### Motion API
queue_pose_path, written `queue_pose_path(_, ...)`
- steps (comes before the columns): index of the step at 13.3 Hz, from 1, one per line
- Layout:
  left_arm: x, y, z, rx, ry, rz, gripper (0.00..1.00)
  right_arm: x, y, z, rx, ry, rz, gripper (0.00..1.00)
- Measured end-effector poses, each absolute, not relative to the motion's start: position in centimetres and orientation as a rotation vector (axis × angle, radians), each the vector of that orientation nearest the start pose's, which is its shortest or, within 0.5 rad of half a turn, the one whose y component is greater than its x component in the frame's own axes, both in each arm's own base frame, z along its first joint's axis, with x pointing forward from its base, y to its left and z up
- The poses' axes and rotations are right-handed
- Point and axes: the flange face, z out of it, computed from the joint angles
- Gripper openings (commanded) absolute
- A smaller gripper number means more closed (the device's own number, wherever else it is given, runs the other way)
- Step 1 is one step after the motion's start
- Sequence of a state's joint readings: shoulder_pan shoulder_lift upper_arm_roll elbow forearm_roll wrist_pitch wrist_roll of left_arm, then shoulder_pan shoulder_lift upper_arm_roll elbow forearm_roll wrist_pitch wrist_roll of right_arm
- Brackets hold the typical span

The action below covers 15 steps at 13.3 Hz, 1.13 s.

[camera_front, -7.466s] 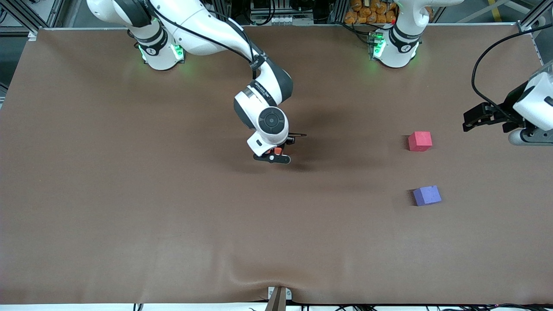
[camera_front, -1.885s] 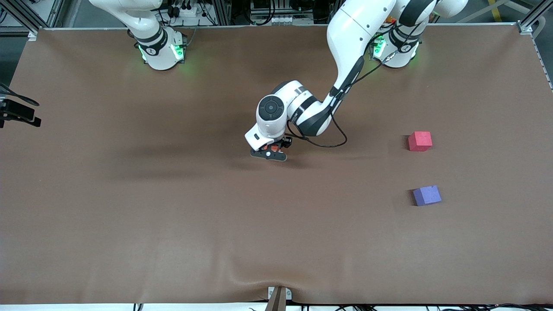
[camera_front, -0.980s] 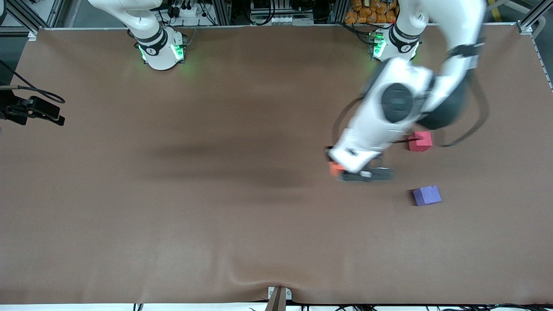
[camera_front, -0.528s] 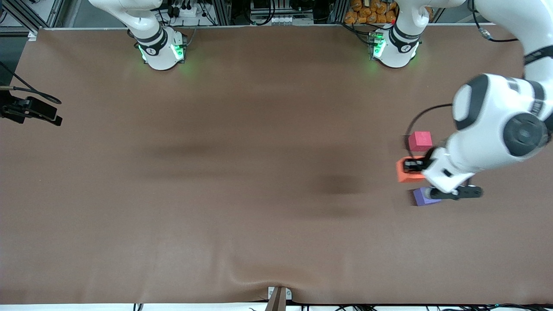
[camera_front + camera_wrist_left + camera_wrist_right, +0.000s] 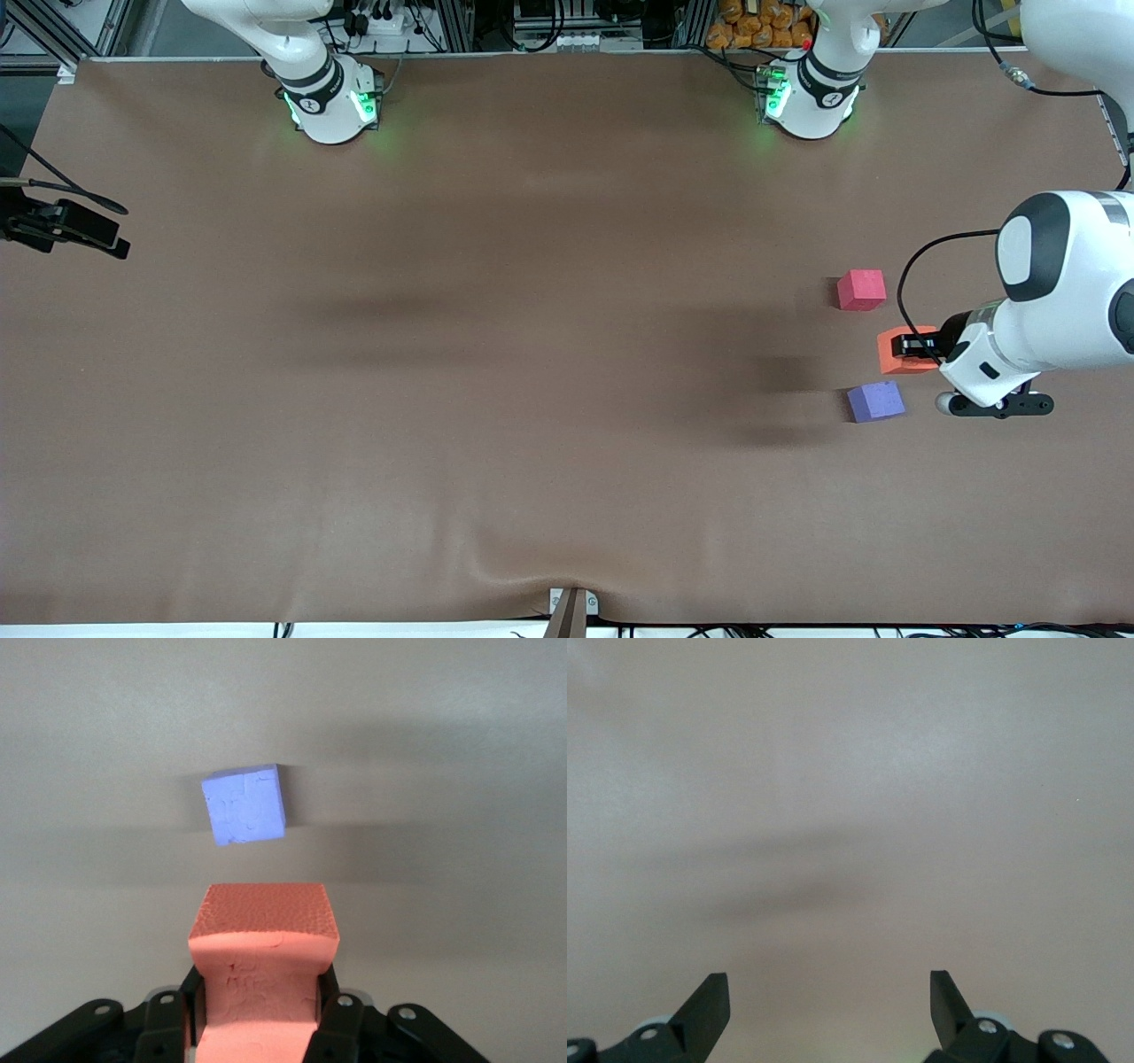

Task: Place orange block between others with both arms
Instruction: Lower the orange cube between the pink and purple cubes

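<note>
My left gripper [image 5: 914,348] is shut on the orange block [image 5: 897,352], which hangs over the table by the gap between the others, slightly toward the left arm's end. The pinkish-red cube [image 5: 861,290] lies farther from the front camera than the bluish-purple cube [image 5: 875,400]. In the left wrist view the orange block [image 5: 264,935] sits squeezed between the black fingers [image 5: 337,1019] of the left gripper [image 5: 263,1014], with the purple cube [image 5: 244,804] on the mat past it. My right gripper [image 5: 93,235] waits at the right arm's end of the table. It [image 5: 828,992] is open over bare mat.
A brown mat [image 5: 496,266] covers the table, with a wrinkle [image 5: 523,567] near its front edge by a metal bracket [image 5: 571,608]. Both arm bases [image 5: 332,102] [image 5: 811,97] stand along the edge farthest from the front camera.
The left gripper has carried the orange block from the table's middle toward the left arm's end, stopping by the gap between the two cubes. The right arm has risen and drawn back to its own end of the table.
</note>
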State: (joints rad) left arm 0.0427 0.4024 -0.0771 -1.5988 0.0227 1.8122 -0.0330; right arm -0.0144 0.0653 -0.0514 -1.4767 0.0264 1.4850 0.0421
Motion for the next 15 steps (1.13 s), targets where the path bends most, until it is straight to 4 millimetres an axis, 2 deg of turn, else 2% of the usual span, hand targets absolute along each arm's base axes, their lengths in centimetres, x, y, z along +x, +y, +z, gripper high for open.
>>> queue_pose_path(4, 64.1, -0.7, 34.0, -3.133, 0.012, 0.297, 0.13, 56.1, -3.7, 62.3, -3.112, 0.039, 0.135, 1.00)
queue_pose_path(7, 62.6, 2.3, 30.4, -3.139, -0.045, 0.301, 0.13, 56.2, -3.9, 62.3, -3.119, 0.029, 0.126, 1.00)
queue_pose_path(8, 62.4, 3.1, 29.9, -3.142, -0.047, 0.300, 0.12, 56.3, -4.0, 62.3, -3.123, 0.030, 0.110, 1.00)
queue_pose_path(12, 61.8, 3.3, 29.3, -3.141, -0.051, 0.319, 0.11, 56.5, -4.1, 62.3, -3.125, 0.032, 0.093, 1.00)
queue_pose_path(15, 61.0, 3.7, 27.6, -3.146, -0.057, 0.285, 0.11, 56.5, -4.2, 62.3, -3.127, 0.032, 0.092, 1.00)
